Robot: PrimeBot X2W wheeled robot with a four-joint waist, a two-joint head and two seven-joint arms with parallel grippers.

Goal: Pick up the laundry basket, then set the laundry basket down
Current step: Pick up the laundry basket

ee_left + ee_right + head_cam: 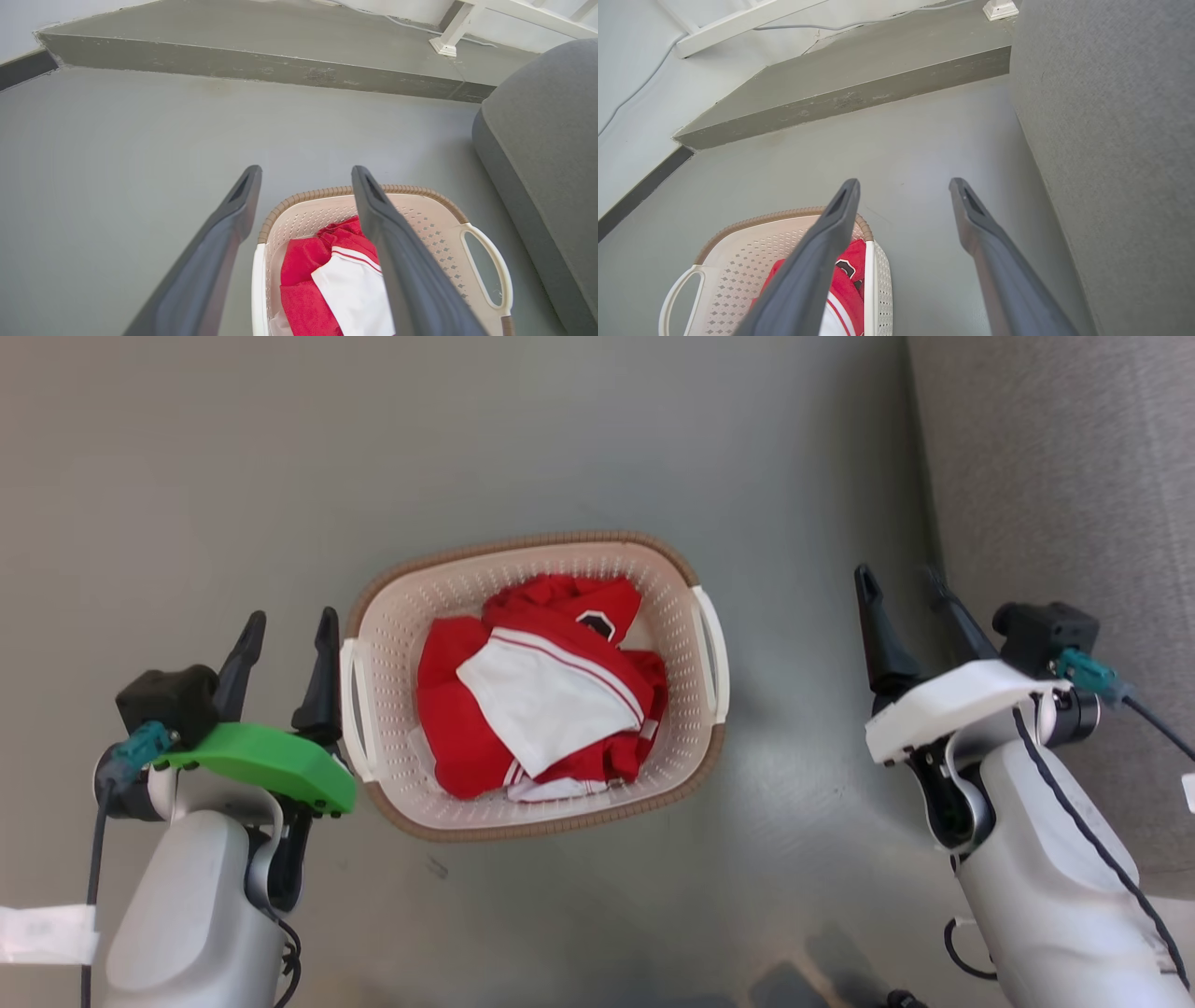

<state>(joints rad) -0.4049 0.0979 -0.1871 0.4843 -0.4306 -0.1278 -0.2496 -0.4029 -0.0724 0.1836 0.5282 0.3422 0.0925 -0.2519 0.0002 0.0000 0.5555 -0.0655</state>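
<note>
Green-capped left gripper: fingers apart, nothing held; the inner finger stands just beside the basket's left handle, perhaps touching it, though the angle leaves that unclear.
White-capped right gripper: fingers apart, nothing held; well apart from the right handle and near the sofa.
Cream laundry basket: upright on the floor between the two grippers, nearer the left one and not yet lifted.
Basket build: perforated plastic wall under a brown woven-look rim. Judged stiff enough to keep its shape, though likely to twist if pulled from one side only.
Red and white clothing: soft, loosely heaped and lying below the rim. Judged light, and apt to slide if the basket tips.
Hold points: the two white loop handles on the short sides. The plastic is smooth and judged slippery, so each finger pair should close fully around a loop and both sides should rise together and level.
Grey floor: smooth and flat, carrying the basket.
Grey sofa: upholstered, along the floor's right edge.
Far step: a raised ledge across the floor's far edge.
</note>
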